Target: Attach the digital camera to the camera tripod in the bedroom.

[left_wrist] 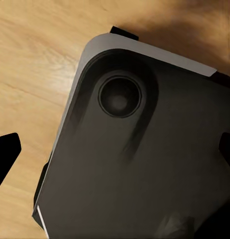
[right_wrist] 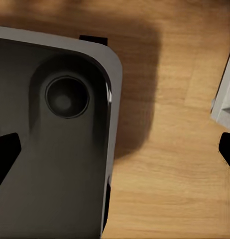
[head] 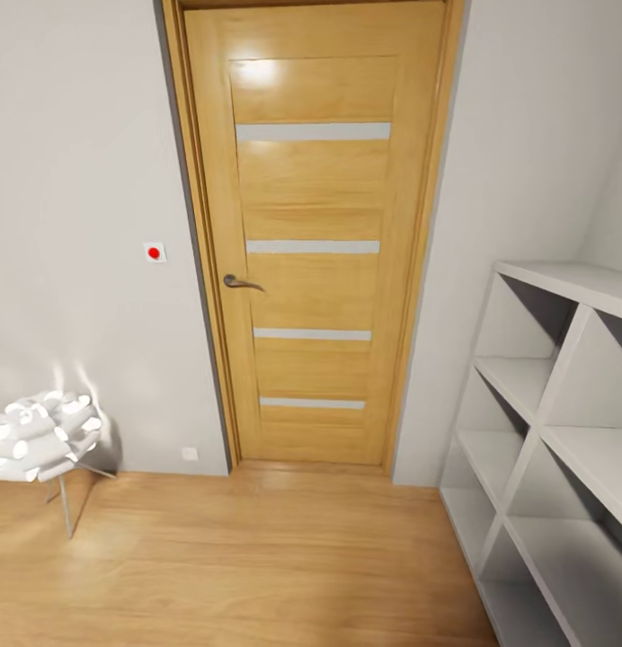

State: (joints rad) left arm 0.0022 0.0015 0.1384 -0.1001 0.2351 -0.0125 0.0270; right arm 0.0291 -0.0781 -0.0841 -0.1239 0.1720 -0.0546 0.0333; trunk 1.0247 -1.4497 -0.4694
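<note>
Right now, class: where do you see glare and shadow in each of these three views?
Head view: a bright glare patch sits near the top of the wooden door, and the white lamp throws light streaks on the wall. Left wrist view: soft shadow darkens the wood floor beyond the robot's dark base. Right wrist view: the base shades the floor beside it.

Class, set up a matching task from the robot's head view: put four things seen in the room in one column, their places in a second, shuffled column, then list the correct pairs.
Things:
1. wooden door
2. white cube shelves
3. white lamp
4. red button

Places:
A. on the wall, left of the door
B. on thin legs on the floor, lower left
C. in the middle, shut, facing the camera
D. along the right edge

Pairs: 1-C, 2-D, 3-B, 4-A
</note>
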